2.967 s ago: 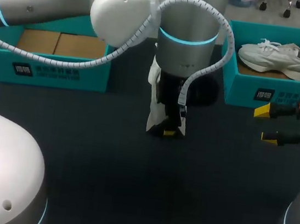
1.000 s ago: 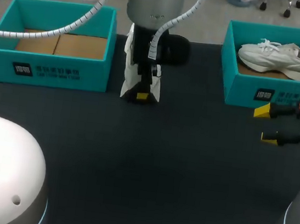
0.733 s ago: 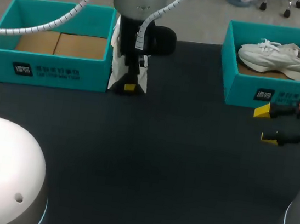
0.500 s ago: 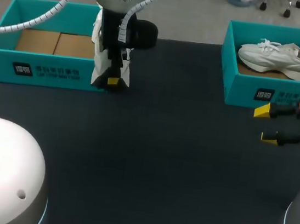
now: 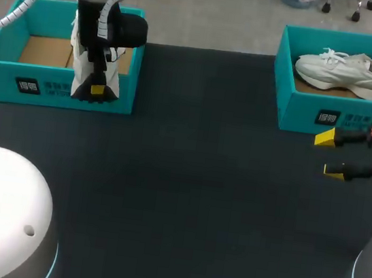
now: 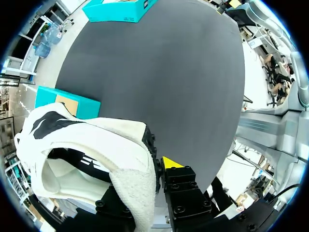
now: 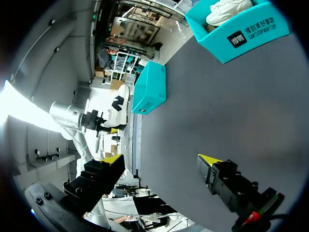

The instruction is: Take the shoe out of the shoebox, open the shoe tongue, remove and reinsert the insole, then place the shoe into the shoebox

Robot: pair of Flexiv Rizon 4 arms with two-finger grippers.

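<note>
My left claw (image 5: 95,90) pinches a white shoe (image 6: 96,145) upright before the upper-left shoebox (image 5: 42,87); my right claw (image 5: 331,155) hangs spread and empty at the right edge. The desk (image 5: 187,180) carries two teal shoeboxes and two shoes in all, the second shoe (image 5: 346,69) lying in the upper-right shoebox (image 5: 299,116).

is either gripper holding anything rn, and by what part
The left gripper holds the white shoe, clamped on the padded rim of its opening, apparently at the heel. The right gripper is open and holds nothing.
</note>
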